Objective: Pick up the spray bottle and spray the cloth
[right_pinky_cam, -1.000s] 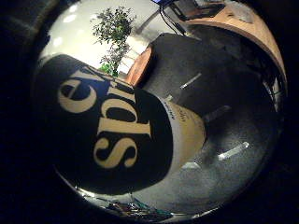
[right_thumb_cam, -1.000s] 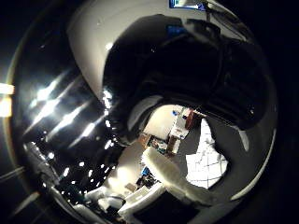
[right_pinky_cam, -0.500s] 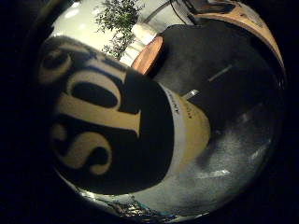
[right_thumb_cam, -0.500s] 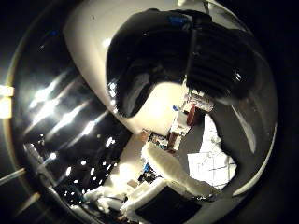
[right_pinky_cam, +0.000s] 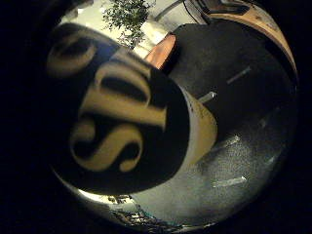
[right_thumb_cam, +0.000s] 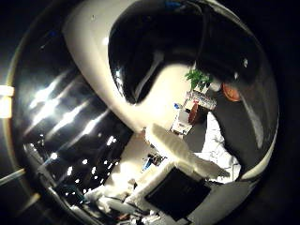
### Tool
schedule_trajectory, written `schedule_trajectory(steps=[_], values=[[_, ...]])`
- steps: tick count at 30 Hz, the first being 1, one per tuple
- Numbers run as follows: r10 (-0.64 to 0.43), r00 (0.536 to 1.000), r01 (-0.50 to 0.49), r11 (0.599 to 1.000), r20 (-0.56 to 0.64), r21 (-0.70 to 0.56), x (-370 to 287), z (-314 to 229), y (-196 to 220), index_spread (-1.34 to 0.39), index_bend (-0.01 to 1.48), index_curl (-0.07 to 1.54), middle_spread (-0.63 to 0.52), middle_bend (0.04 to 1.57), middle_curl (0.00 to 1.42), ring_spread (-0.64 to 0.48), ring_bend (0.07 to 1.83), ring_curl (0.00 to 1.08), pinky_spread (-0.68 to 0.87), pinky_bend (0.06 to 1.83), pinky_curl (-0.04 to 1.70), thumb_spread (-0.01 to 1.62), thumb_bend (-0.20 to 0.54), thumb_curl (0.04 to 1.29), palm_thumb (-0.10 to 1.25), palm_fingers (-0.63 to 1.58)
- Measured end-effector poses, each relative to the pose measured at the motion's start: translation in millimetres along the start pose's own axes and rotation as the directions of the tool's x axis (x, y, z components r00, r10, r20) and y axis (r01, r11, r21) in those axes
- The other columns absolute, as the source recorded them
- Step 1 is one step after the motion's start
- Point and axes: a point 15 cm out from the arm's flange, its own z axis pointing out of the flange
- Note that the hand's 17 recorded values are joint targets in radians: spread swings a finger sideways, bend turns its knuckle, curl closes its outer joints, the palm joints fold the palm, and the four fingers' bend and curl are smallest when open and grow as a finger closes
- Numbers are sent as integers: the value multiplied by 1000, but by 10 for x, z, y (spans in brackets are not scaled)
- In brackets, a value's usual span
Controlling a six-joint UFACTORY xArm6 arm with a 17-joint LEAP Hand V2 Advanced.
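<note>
The spray bottle (right_pinky_cam: pixel 122 122) has a black label with large yellow letters and a cream band below it. It fills most of the little finger side view, very close to my palm, and stands on the dark table (right_pinky_cam: pixel 243 146). In the thumb side view its glossy black and white surfaces curve round the picture. A white crumpled cloth (right_thumb_cam: pixel 216 151) lies on the table beyond the bottle. One white finger of my right hand (right_thumb_cam: pixel 183 159) reaches out fairly straight beside the bottle, not wrapped round it.
A potted plant (right_pinky_cam: pixel 129 17) stands beyond the table. An orange-brown round wooden piece (right_pinky_cam: pixel 163 48) sits behind the bottle. A wooden edge (right_pinky_cam: pixel 263 19) borders the table's far side. Cluttered shelves (right_thumb_cam: pixel 187 112) show in the background.
The bottle's label has grown larger in the little finger side view: my palm has come closer to it. The views have turned, and the plant and the orange-brown wooden piece now show past the bottle.
</note>
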Motion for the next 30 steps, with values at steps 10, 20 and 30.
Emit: schedule_trajectory(steps=[10,20,30], values=[[1,1000,-1,1000,7,-9,-36,33,11,-323,217,344,-177,718,597,-212,1093,468,-384,946,383,1149,-18,321,670,764],[-6,1000,7,999,26,-35,-121,143,57,-364,319,506,-207,795,702,-216,1126,517,-476,1001,479,1138,-18,339,720,965],[-17,998,20,998,59,-52,-263,196,81,-403,494,748,-230,902,816,-235,1189,593,-406,1053,667,1120,-19,358,743,1039]])
